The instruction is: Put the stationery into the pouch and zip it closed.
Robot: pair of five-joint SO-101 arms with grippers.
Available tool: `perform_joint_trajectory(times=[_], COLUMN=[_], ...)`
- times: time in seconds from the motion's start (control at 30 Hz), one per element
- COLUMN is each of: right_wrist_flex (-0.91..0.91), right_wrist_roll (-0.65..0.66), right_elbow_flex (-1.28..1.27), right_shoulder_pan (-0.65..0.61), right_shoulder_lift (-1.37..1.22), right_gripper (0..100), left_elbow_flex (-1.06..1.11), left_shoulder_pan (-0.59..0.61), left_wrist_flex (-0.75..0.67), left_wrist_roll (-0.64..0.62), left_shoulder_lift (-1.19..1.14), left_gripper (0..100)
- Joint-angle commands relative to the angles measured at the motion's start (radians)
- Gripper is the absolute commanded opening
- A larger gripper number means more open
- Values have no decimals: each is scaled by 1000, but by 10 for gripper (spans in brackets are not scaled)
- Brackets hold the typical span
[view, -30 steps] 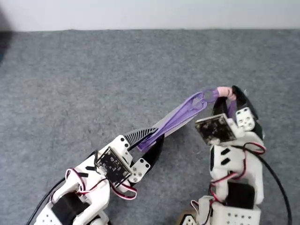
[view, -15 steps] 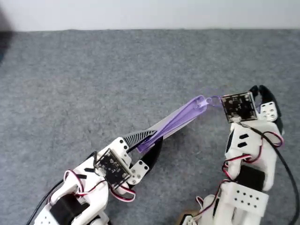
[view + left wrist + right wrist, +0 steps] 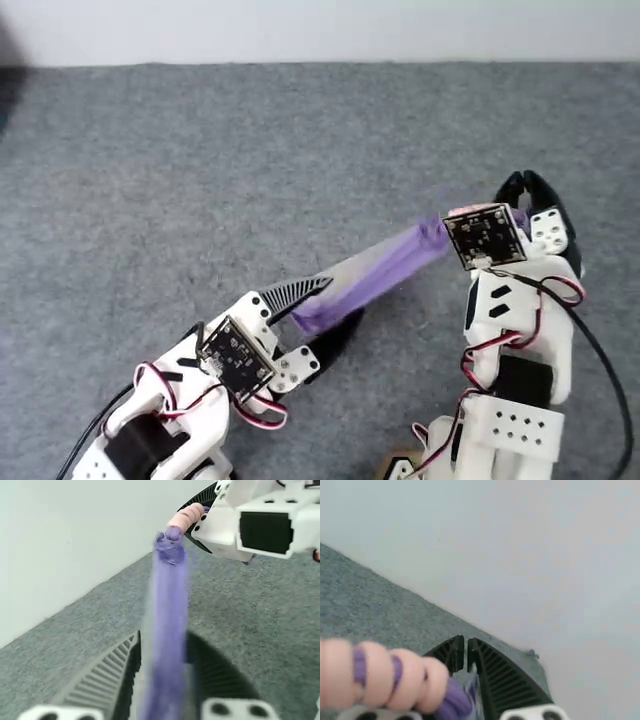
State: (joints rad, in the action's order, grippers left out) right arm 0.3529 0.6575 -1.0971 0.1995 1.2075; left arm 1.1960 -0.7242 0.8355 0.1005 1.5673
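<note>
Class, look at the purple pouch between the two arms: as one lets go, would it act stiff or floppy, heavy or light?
Probably floppy: the pouch looks like thin fabric, flat between the left gripper and the right gripper. Likely light, since the beaded pull alone carries one end.

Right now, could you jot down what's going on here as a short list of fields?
Pouch: purple pouch, between the two arms
Left jaws: opening to let go of one end of the pouch
Right jaws: shut on the pink beaded pull at the other end
Surface: grey table
Zip: cannot tell whether closed
</note>
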Motion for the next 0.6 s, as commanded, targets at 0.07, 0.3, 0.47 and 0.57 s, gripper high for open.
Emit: perform_joint_trajectory(times=[0.07, 0.3, 0.47, 0.57], right_wrist_flex=[137, 237, 332, 398], right_wrist_roll=[-51, -189, -279, -347], right_elbow_flex=[15, 15, 14, 14], right_shoulder_pan=[-4, -36, -91, -102], right_shoulder_lift=[25, 25, 24, 24], right_gripper=[7, 7, 7, 7], left_elbow_flex=[-90, -153, -194, -208], left_shoulder_pan=[132, 307, 413, 476], left_wrist_flex=[-5, 2, 14, 94], left_wrist_roll=[-6, -9, -14, -15], left_shoulder_lift=[6, 12, 12, 12], left_gripper=[299, 299, 299, 299])
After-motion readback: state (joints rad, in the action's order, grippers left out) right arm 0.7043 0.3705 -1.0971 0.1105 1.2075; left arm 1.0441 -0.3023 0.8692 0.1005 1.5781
